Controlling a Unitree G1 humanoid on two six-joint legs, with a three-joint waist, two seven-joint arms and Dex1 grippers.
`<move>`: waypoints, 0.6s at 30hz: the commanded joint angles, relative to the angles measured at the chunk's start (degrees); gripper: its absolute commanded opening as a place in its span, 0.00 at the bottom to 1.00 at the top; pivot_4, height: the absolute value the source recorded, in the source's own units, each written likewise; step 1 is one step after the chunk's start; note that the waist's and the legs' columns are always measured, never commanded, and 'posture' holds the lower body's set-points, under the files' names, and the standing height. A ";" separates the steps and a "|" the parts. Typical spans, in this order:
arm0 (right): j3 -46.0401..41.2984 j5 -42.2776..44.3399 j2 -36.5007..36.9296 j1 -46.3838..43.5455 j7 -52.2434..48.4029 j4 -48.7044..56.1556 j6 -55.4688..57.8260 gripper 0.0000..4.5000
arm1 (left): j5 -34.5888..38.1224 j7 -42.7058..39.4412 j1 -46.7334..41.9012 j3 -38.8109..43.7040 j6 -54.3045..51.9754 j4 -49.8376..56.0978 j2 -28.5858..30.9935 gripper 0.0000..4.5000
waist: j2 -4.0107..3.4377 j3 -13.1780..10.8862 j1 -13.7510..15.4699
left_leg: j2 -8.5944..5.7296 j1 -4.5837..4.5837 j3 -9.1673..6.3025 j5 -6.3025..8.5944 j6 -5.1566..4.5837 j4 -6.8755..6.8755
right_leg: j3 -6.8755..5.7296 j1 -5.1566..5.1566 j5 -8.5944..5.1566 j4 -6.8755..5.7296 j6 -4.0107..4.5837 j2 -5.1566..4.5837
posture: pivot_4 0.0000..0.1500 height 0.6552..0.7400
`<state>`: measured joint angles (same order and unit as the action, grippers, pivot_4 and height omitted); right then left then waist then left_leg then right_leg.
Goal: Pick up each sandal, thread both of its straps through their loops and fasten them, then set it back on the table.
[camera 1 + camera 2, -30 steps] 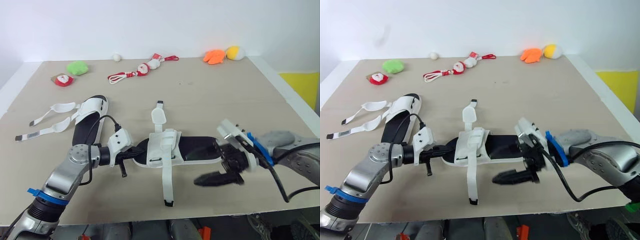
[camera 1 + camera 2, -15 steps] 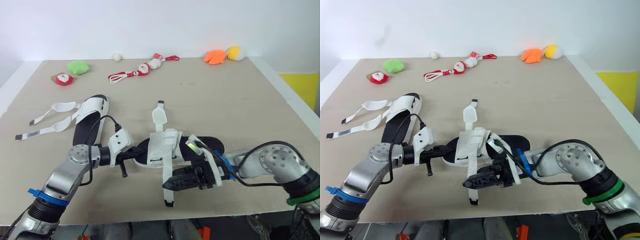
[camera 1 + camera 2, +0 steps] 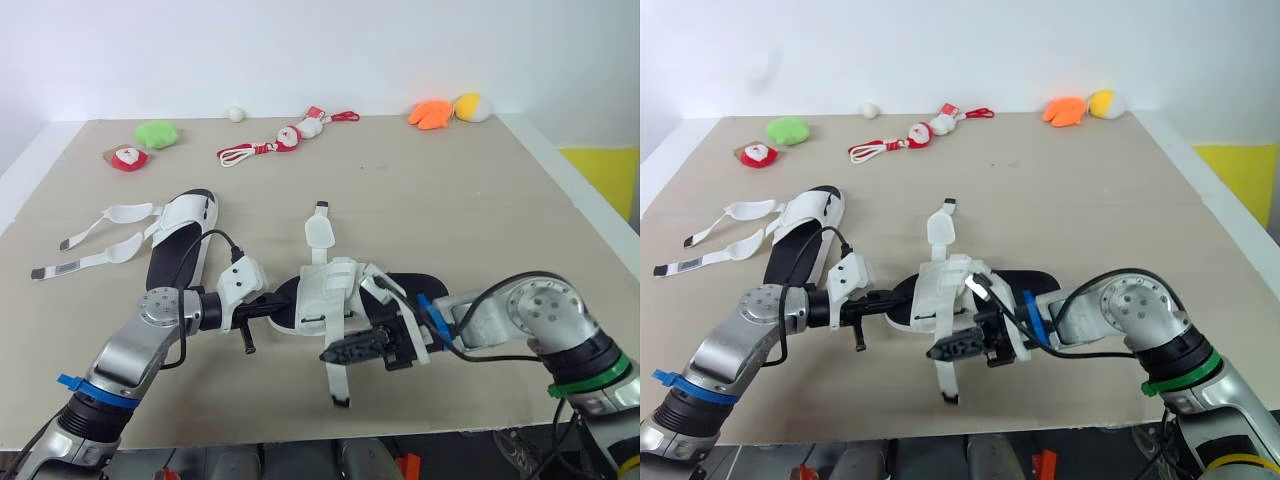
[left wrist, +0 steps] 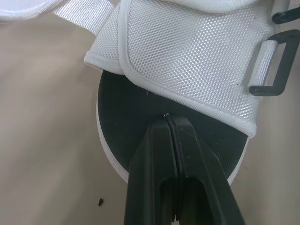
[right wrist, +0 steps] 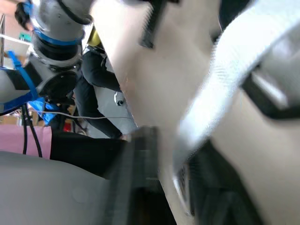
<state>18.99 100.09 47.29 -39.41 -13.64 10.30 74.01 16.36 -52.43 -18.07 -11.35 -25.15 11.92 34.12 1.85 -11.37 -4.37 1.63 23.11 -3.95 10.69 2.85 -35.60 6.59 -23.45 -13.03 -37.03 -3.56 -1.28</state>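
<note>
Near sandal (image 3: 325,290): flat on table (image 3: 450,180), front centre, lengthwise across robot's front. White upper over black insole. Far strap (image 3: 320,230) loose, laid out away from robot; near strap (image 3: 338,380) loose too, trailing toward the table's front edge. Left gripper (image 3: 268,308): fingers pressed together, nothing seen between them, tips down on black insole at sandal's left end, right at edge of white mesh upper (clear in left wrist view). Right gripper (image 3: 332,353): low over table just beside the upper on the near side, at top of near strap; fingers (image 5: 136,178) apart, white strap running through the gap, contact too blurred to call. Second sandal (image 3: 180,245): flat on table, further left and back, well apart from both grippers, its two straps (image 3: 100,240) undone and spread out to the left. Along back edge: green plush (image 3: 155,134), red-white toy (image 3: 126,159), small white ball (image 3: 235,113), corded santa toy (image 3: 285,140), orange toy (image 3: 429,113), yellow toy (image 3: 470,105).
</note>
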 commanded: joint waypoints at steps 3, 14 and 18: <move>-4.60 -5.88 -3.67 -9.47 -5.06 -7.68 2.26 0.03 | -1.49 0.10 0.53 -1.80 -1.24 -2.18 -0.34 0.00 | 0.00 0.00 -0.03 | 0.00 0.00 0.00 -0.02 -0.03 -0.03 | 0.00 0.00 0.05 0.00 -0.01 0.01 | 1.00 1.00; -10.13 -18.80 -11.76 -22.07 -13.62 -29.09 10.07 0.03 | -2.05 -0.13 0.31 -2.29 -1.15 -2.42 -0.96 0.00 | 0.02 0.02 0.19 | -0.03 0.19 -0.07 -0.02 -0.09 -0.05 | -0.06 -0.06 0.10 0.05 -0.10 0.00 | 1.00 1.00; -13.33 -22.75 -13.96 -26.64 -15.60 -38.83 15.16 0.03 | -2.16 -0.14 0.44 -2.28 -1.14 -2.35 -0.97 0.00 | 0.02 0.02 0.17 | -0.03 0.20 -0.06 -0.03 -0.10 -0.08 | -0.07 -0.03 0.10 0.05 -0.09 -0.01 | 1.00 1.00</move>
<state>8.03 78.17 33.47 -64.37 -27.81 -27.54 87.69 15.94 -52.81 -18.76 -11.73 -25.05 11.17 32.74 1.87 -11.36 -4.20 1.60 23.31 -4.01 10.67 2.75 -35.66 6.52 -23.48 -12.94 -36.98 -3.64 -1.29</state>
